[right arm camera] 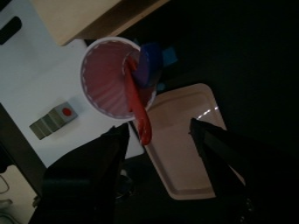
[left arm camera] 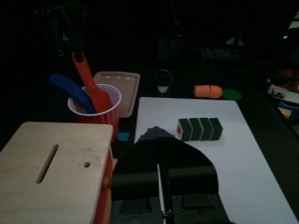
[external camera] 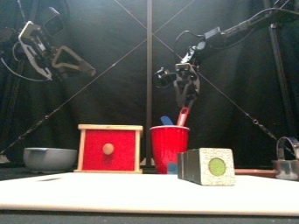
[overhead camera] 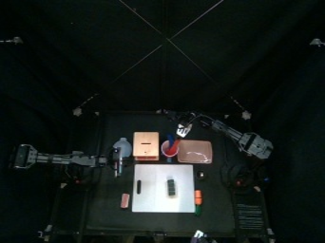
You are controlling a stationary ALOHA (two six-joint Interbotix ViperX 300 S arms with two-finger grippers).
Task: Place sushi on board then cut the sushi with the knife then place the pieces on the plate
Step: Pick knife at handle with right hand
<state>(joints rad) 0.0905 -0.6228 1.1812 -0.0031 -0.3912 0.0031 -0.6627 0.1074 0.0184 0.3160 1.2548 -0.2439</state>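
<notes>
The cutting board is plain white. On it, the sushi roll is dark green along its sides, with a pale speckled end face and a round bright green centre. Behind the board, the cup is solid red, and the two knives standing in it are a blue knife and a red knife. Behind the board's left part, the box is pale wood with a red drawer front and a wood-coloured knob. Beyond the board's back left corner, the bowl is blue-grey. Behind the board's right corner, the tray is flat pink. Just off the board's right edge lies an orange toy, and off its left edge a small reddish toy.
</notes>
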